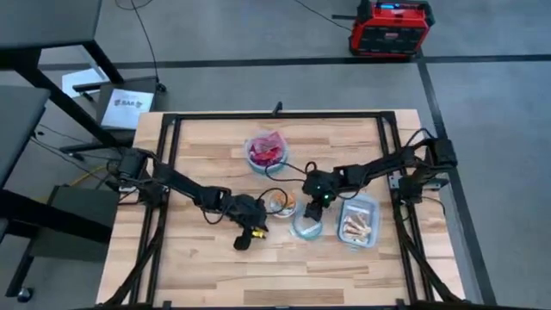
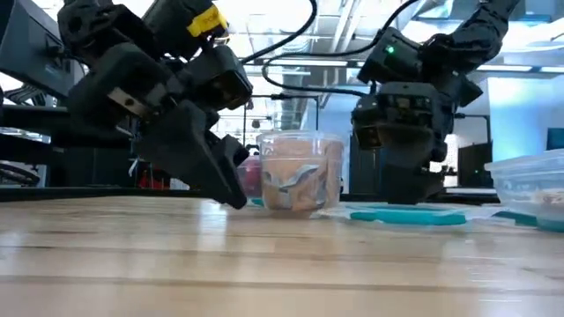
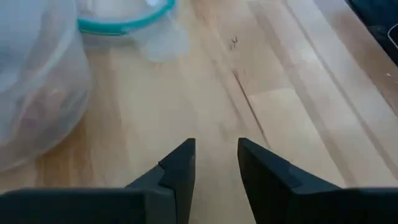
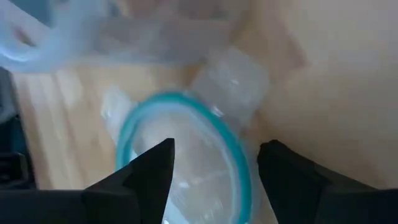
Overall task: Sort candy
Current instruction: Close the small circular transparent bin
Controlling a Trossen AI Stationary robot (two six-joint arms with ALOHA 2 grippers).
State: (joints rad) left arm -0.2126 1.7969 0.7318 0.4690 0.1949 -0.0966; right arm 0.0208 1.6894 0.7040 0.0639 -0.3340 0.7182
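wooden table (image 1: 198,275) in a lab with grey floor, a red box on the floor behind it. we've got two round bowls and a loose lid mid-table: one with red candy (image 1: 267,152) at the back, one with orange candy (image 1: 281,202) in the middle, and the teal-rimmed lid lying flat at the front. whitish candy (image 1: 357,226) sits in the clear tub (image 1: 373,209) on the right.

our right gripper (image 4: 214,168) hangs right over the teal-rimmed lid, fingers spread wide, nothing between them. our left gripper (image 3: 216,163) is low over bare wood just beside the orange bowl, fingers a narrow gap apart, also empty.

so we reckon we're between picks, or the right arm has just dropped a piece. next move probably means reaching into the tub for another sweet, and pinching one flat wrapper without dragging its neighbours.
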